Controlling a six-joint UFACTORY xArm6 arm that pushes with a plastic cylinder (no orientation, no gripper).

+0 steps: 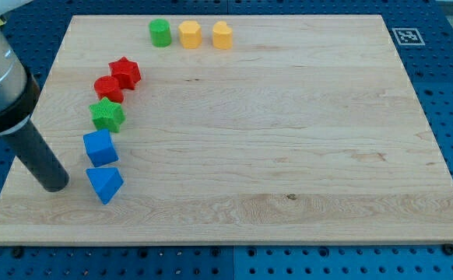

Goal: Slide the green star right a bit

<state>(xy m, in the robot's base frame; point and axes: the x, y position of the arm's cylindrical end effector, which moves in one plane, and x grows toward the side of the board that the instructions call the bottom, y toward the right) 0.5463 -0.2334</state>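
- Currently the green star (107,115) sits near the worktop (289,155) left edge, in a curved line of blocks
- red star (124,73) and a red block (108,88) lie just above it toward the view's top, the red block touching it
- blue cube (100,147) just below, blue triangular block (105,184) under that
- green cylinder (160,33), yellow block (190,34) and another yellow block (222,35) line the view's top
- no pincer on this arm, only a rod; the tip (53,185) rests left of the blue triangular block, well below the green star
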